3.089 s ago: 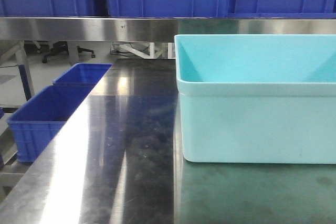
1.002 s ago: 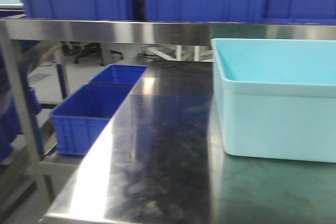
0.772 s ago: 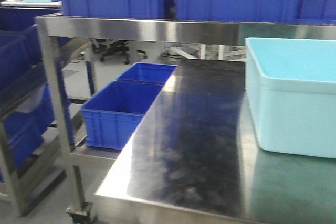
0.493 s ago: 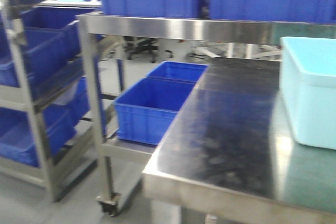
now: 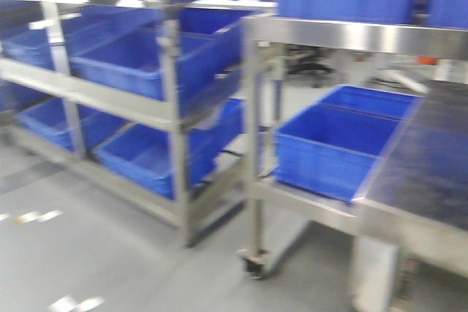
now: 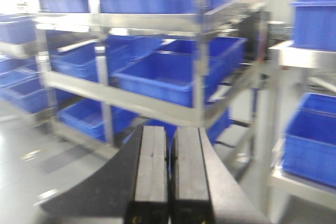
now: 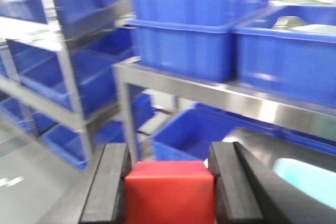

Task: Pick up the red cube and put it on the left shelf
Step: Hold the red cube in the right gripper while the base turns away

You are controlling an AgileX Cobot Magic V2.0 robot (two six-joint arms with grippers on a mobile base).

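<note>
Small red cube (image 7: 169, 192): clamped between right jaws; left jaws closed together, empty. Risk: jolting travel loosens cube, or it clips multi-tier stainless-steel left shelf (image 5: 110, 100) on approach

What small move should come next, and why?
Probably turn left until the left shelf sits straight ahead: the right hand grips the red cube, but the shelf lies off to the left across open floor.
</note>
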